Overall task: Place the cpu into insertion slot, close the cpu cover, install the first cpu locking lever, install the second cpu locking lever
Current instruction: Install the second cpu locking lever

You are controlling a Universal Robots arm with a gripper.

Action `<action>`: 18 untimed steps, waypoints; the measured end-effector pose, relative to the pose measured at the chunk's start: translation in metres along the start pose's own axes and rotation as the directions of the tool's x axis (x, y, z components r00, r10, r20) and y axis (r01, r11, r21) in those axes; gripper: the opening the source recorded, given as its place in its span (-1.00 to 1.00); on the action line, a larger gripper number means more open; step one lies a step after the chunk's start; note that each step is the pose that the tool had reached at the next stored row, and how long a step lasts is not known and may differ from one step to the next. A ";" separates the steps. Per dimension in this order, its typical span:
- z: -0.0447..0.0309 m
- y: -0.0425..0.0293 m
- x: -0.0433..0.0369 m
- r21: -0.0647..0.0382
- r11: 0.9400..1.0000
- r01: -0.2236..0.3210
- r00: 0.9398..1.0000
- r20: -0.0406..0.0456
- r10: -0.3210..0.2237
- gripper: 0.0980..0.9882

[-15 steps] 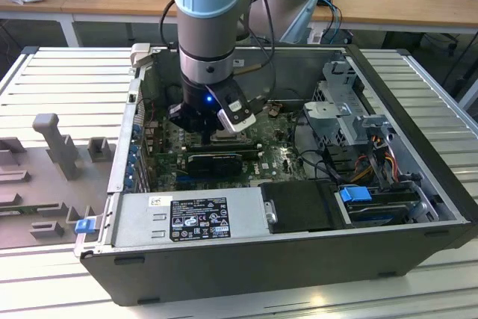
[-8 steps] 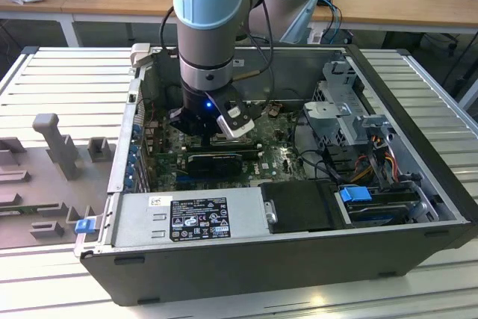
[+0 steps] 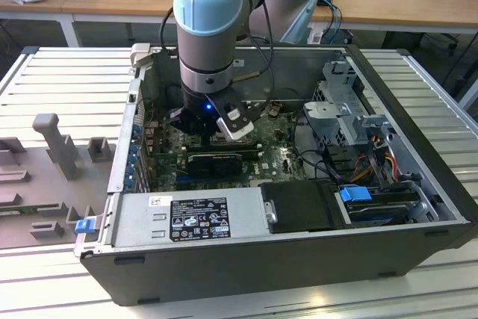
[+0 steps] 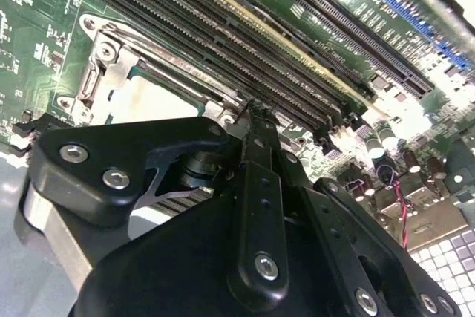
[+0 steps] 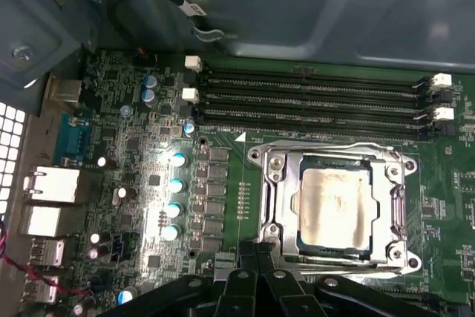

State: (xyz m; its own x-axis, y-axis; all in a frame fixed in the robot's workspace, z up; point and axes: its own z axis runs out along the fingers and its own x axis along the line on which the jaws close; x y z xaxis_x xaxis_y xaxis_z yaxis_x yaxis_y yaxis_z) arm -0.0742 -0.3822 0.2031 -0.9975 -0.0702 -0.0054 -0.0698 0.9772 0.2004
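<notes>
The cpu (image 5: 334,208), pale and silvery, lies flat in the socket on the green motherboard; it also shows in the second wrist view (image 4: 154,98). The cpu cover (image 5: 393,202) is down over it as a grey metal frame, and the chip shows through its window. The insertion slot is hidden under the two. A thin wire lever (image 5: 326,146) runs along one edge of the frame. My gripper (image 5: 257,254) is shut, its black fingertips close together at the frame's opposite edge, with nothing seen between them. In the second wrist view the fingertips (image 4: 252,113) hang just beside the socket.
The arm reaches down into an open computer case (image 3: 418,147). Long black memory slots (image 5: 312,98) run beside the socket. A black expansion card (image 3: 216,160), a power supply (image 3: 187,218) and a drive bay with cables (image 3: 358,155) crowd the case. Capacitors (image 5: 177,183) stand near the socket.
</notes>
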 end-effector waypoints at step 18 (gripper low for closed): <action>-0.0164 0.0033 -0.0001 -0.021 1.000 0.000 1.000 0.001 0.000 -0.98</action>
State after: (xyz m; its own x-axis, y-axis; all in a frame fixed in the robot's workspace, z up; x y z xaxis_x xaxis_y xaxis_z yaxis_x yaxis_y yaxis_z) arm -0.0741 -0.3822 0.2198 -0.9975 -0.0701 -0.0069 -0.0699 0.9728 0.2207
